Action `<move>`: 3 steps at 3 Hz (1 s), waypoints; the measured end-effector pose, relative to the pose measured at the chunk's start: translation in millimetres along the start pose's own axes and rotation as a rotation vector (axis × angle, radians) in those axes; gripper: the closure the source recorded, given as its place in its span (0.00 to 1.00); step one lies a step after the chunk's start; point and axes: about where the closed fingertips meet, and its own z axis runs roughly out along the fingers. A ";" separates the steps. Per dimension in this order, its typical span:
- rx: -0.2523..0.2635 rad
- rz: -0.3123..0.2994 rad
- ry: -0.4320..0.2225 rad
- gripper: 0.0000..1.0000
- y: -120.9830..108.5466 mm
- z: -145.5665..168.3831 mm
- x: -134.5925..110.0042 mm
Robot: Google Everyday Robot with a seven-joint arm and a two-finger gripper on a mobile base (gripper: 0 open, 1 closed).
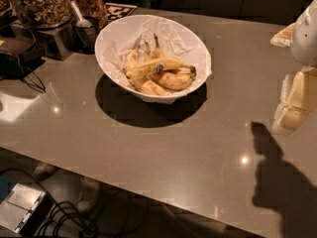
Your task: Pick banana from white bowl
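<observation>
The white bowl [115, 36], wide and shallow and lined with crumpled white paper, stands on the grey counter at upper centre. A few bananas lie in it. The long curved banana [147, 68] with brown blotches lies across the top of the others, its dark tip pointing right. Two cleaner yellow bananas [148, 87] lie under and beside it. My gripper [292, 103], cream-coloured below a white arm segment [306, 33], hangs at the right edge of the view, well to the right of the bowl and apart from it, holding nothing that shows.
Glass jars of nuts [40, 4] with a metal scoop [81, 20] stand at the back left. A dark device with cables [20, 53] sits at far left. The counter's front edge [124, 190] runs diagonally; cables and a box lie on the floor below.
</observation>
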 end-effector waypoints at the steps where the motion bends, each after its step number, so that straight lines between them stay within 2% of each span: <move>1: 0.000 0.000 0.000 0.00 0.0 0.0 0.0; 2: 0.010 -0.037 0.009 0.00 -7.0 -0.1 -13.1; 3: -0.001 -0.085 0.036 0.00 -23.7 6.8 -33.3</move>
